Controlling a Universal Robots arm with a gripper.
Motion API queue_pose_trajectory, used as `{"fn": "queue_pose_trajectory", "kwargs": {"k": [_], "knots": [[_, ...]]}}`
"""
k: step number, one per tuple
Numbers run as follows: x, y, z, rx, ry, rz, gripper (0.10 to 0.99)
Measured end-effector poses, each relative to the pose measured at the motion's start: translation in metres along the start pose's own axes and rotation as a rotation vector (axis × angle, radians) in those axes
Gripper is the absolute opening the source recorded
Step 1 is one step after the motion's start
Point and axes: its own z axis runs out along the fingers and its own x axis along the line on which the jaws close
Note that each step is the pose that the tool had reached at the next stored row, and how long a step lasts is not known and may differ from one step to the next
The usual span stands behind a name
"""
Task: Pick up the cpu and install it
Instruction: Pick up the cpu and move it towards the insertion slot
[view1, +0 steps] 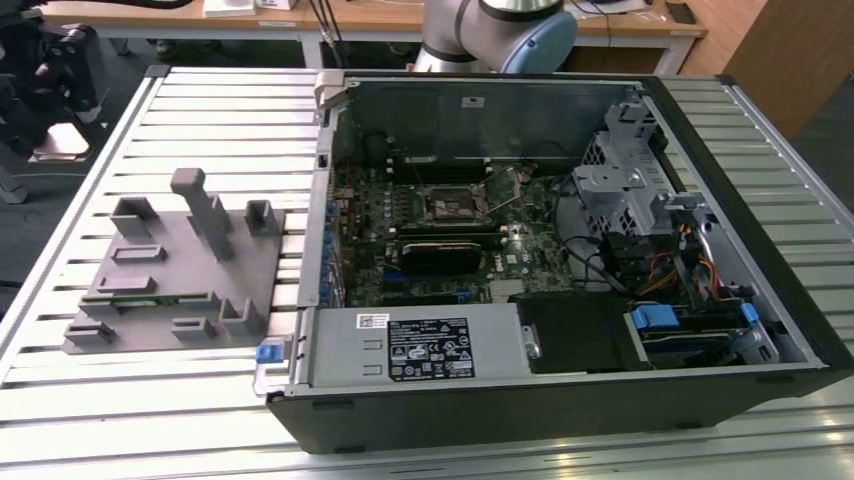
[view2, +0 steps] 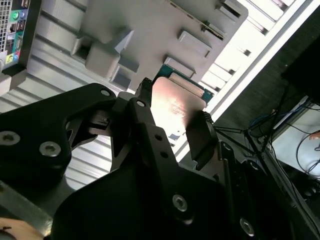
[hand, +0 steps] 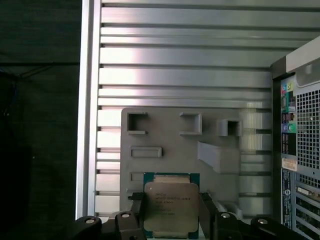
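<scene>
The gripper (hand: 171, 214) is clamped on the cpu (hand: 171, 202), with one finger on each of two opposite edges. In both wrist views the chip hangs over the grey fixture (hand: 165, 135) and seems lifted clear of it. The fixture lies on the slatted surface (view1: 200, 110) at the exterior view's left, just beside the open computer case (view1: 534, 410). I judge this carrying goes well if the chip is held level and by its edges only, so it cannot tilt or slip.
</scene>
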Motion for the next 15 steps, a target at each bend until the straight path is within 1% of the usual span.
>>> {"fn": "queue_pose_trajectory", "kwargs": {"k": [6,11,15], "knots": [[-0.0249,0.0000,0.0003,0.000,-0.0001,0.000,0.525],[-0.0418,0.0001,0.0005,0.000,-0.0001,0.000,0.525],[-0.0530,0.0001,0.0007,0.000,-0.0002,0.000,0.525]]}}
